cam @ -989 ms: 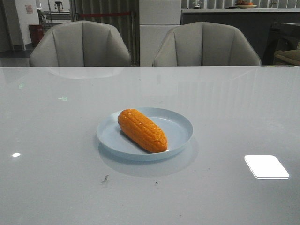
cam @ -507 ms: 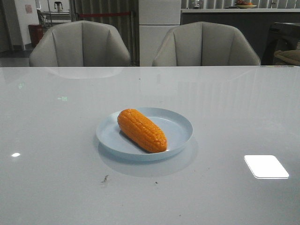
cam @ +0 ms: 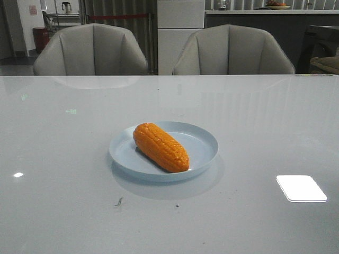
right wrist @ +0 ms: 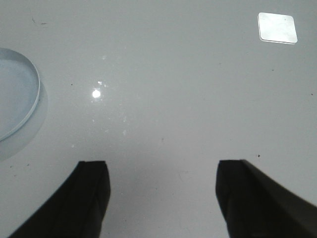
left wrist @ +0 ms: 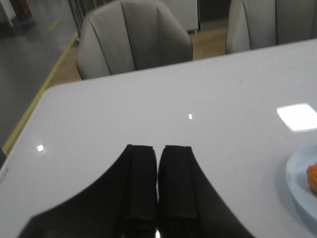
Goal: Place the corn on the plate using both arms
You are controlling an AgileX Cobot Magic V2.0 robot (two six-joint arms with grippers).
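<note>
The orange-yellow corn (cam: 160,146) lies diagonally on the pale blue plate (cam: 204,142) in the middle of the table in the front view. No arm shows in the front view. In the left wrist view my left gripper (left wrist: 158,147) is shut and empty above bare table, and the plate's rim (left wrist: 297,181) with a sliver of corn (left wrist: 312,177) shows at the frame's edge. In the right wrist view my right gripper (right wrist: 162,163) is open and empty over bare table, with the plate's rim (right wrist: 30,101) off to one side.
Two grey chairs (cam: 92,50) (cam: 233,50) stand behind the table's far edge. A flat white square plate lies on the glossy table at the front right. Small dark specks (cam: 118,201) mark the table in front of the plate.
</note>
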